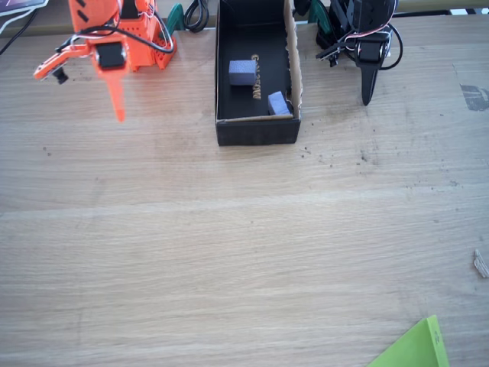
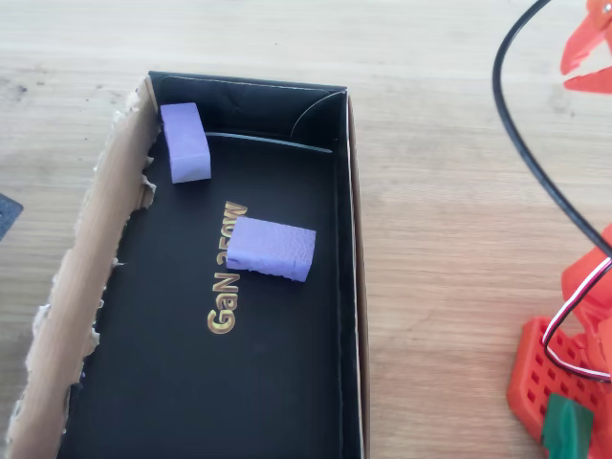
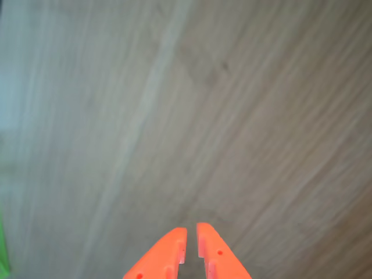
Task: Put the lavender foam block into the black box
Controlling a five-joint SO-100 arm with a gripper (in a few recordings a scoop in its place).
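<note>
Item: lavender foam block (image 2: 272,249), lying mid-floor inside black box (image 2: 349,287); shorter block (image 2: 185,142) at 11 o'clock corner. Orange gripper (image 3: 191,238), jaws nearly closed, empty, over bare table (image 3: 174,116). Placement appears complete; advise parking clear of box.

On the wooden counter (image 1: 229,245) a black box (image 1: 256,131) stands at the far edge, with two lavender blocks inside: one (image 1: 243,73) mid-floor, another (image 1: 279,103) in the near right corner. The orange arm's hand (image 1: 116,95) hangs left of the box, its fingers together.
</note>
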